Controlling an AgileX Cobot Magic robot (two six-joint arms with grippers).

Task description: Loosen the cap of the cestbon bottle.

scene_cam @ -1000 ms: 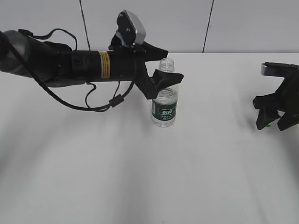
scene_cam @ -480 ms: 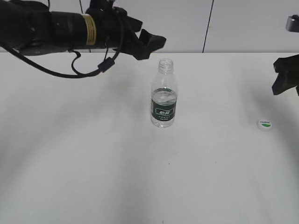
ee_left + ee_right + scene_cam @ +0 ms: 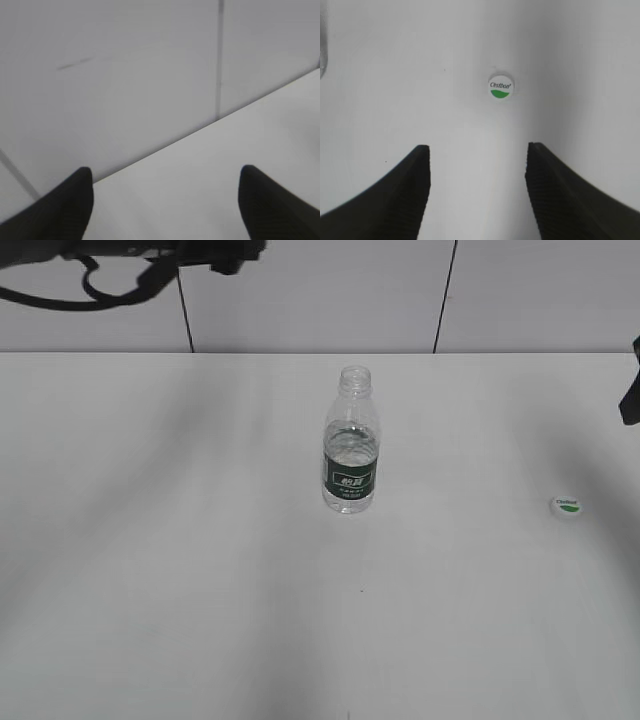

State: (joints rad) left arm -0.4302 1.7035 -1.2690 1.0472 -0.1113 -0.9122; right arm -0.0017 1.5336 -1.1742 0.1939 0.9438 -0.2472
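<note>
Bottle [image 3: 351, 445] is standing uncapped mid-worktop [image 3: 200, 590]; cap [image 3: 567, 506] is lying well apart to its right. Both arms are pulling away, jaws apart and empty, so the loosening looks done.

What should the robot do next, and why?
Probably nothing more than pull both arms back to rest. The cap already lies on the table, apart from the open-necked cestbon bottle. The right gripper hangs open above the cap, and the left gripper is open too, holding nothing.
</note>
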